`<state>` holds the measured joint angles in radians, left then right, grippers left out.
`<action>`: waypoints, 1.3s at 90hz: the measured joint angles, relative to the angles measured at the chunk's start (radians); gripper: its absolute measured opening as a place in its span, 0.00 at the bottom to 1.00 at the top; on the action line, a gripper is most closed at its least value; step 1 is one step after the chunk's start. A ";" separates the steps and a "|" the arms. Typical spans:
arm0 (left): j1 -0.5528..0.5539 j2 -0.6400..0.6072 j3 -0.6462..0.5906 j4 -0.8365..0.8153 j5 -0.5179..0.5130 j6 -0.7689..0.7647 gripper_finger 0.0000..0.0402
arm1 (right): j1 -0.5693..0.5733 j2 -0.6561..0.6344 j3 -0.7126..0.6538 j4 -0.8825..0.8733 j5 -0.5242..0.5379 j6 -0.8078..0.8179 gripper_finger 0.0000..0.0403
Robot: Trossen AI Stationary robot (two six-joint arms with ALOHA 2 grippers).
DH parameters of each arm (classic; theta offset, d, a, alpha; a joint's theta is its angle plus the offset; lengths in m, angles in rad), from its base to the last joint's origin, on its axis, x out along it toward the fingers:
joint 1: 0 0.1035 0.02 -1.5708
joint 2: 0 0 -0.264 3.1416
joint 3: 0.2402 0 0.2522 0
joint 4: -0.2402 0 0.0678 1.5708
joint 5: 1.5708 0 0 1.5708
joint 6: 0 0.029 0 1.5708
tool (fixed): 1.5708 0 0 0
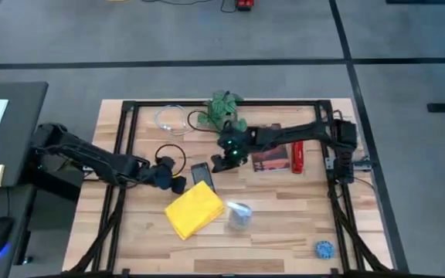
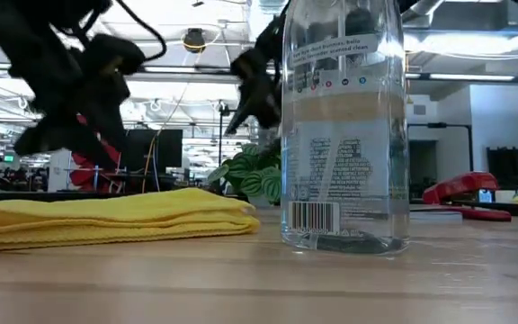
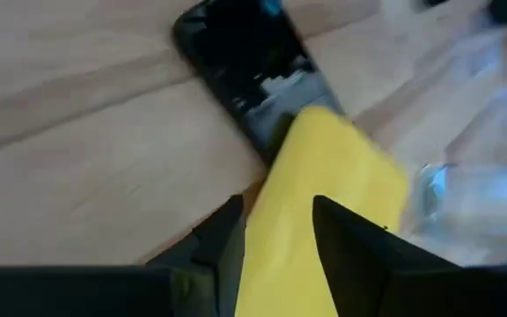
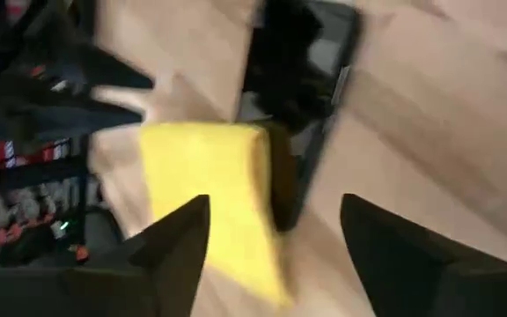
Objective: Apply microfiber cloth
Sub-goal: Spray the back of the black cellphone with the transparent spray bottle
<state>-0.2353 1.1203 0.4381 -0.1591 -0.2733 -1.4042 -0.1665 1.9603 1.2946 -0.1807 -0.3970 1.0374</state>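
Microfiber cloth (image 1: pixel 195 209) lies folded on the counter (image 1: pixel 284 224) beside the phone (image 1: pixel 201 174); left tool (image 1: pixel 178 185) and right tool (image 1: pixel 219 164) hover nearby, fingers apart.

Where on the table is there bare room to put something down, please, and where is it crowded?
Bare wood lies along the near edge between the microfiber cloth and the blue ball, and left of the cloth. The middle is crowded: left gripper, phone, right gripper, bottle, red items and plant.
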 joint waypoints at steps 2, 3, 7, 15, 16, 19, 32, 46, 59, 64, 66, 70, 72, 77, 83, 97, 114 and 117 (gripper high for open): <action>0.007 0.002 -0.016 0.017 0.000 -0.005 0.26 | 0.000 0.011 0.000 0.007 0.009 0.008 0.64; 0.010 0.003 -0.023 0.021 0.000 -0.007 0.25 | 0.000 0.015 0.000 0.009 0.014 0.010 0.64; 0.026 0.012 -0.048 0.043 0.000 -0.015 0.24 | 0.000 0.037 0.000 0.034 0.032 0.023 0.64; 0.055 0.034 -0.077 0.091 -0.001 -0.041 0.21 | 0.002 0.073 0.001 0.072 0.052 0.045 0.64; 0.059 0.037 -0.079 0.096 -0.001 -0.043 0.21 | 0.003 0.078 0.001 0.079 0.054 0.049 0.64; 0.069 0.048 -0.084 0.103 -0.001 -0.048 0.20 | 0.003 0.094 0.001 0.105 0.057 0.059 0.64; 0.105 0.122 -0.085 0.179 0.007 -0.038 0.19 | 0.013 0.144 0.010 0.135 0.059 0.098 0.65; 0.140 0.232 -0.085 0.278 0.046 -0.030 0.19 | 0.031 0.189 0.059 0.143 0.059 0.099 0.65; 0.160 0.310 -0.084 0.369 0.074 -0.013 0.19 | 0.054 0.229 0.105 0.155 0.060 0.096 0.65; 0.163 0.326 -0.083 0.395 0.076 0.005 0.19 | 0.060 0.233 0.113 0.154 0.061 0.095 0.65; 0.164 0.330 -0.082 0.403 0.078 0.014 0.19 | 0.062 0.234 0.114 0.156 0.060 0.096 0.65; 0.165 0.335 -0.082 0.409 0.080 0.029 0.19 | 0.064 0.234 0.114 0.162 0.061 0.097 0.65; 0.165 0.337 -0.081 0.410 0.080 0.037 0.19 | 0.065 0.235 0.114 0.162 0.062 0.096 0.65; 0.165 0.340 -0.080 0.410 0.080 0.057 0.19 | 0.065 0.235 0.113 0.164 0.063 0.088 0.65; 0.171 0.341 -0.081 0.414 0.086 0.077 0.19 | 0.061 0.235 0.113 0.165 0.050 0.067 0.65; 0.174 0.344 -0.084 0.441 0.085 0.128 0.19 | 0.048 0.237 0.112 0.169 -0.010 0.021 0.63; 0.173 0.329 -0.086 0.477 0.085 0.196 0.19 | 0.045 0.229 0.109 0.155 -0.039 -0.025 0.54; 0.173 0.323 -0.086 0.472 0.086 0.206 0.19 | 0.045 0.229 0.109 0.158 -0.040 -0.018 0.53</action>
<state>-0.0624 1.4433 0.3519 0.3126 -0.1875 -1.1981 -0.1211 2.1891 1.4036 -0.0224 -0.4370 1.0193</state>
